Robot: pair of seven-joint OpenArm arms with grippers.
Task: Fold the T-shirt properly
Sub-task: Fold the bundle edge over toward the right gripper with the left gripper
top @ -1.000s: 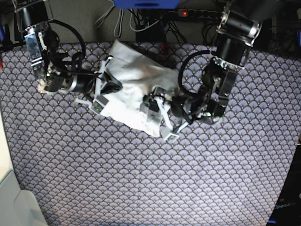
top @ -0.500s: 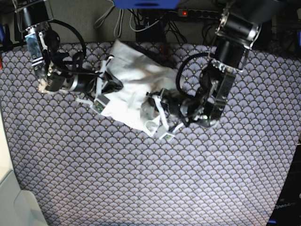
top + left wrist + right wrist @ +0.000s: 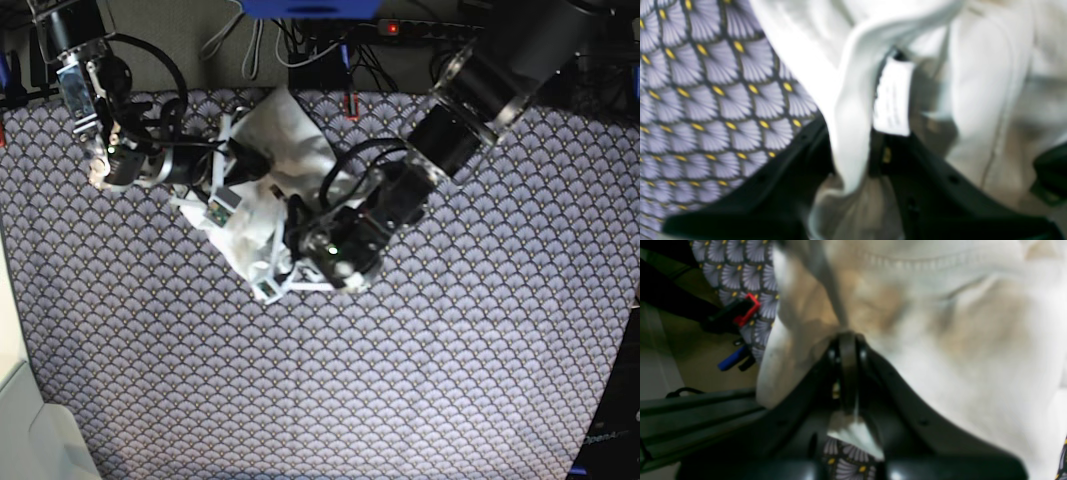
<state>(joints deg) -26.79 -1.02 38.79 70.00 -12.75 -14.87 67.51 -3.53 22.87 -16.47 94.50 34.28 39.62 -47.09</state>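
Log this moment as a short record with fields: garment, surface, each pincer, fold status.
garment: white T-shirt, bunched and crumpled, label showing in the left wrist view
surface: purple scallop-patterned table cover
left pincer: shut on a rolled edge of the T-shirt
right pincer: shut on a pinch of the T-shirt
fold status: not yet folded; no flat, neat shape visible
background: cables and power strip behind the table

White T-shirt (image 3: 290,140) bunched, patterned tablecloth (image 3: 420,380)
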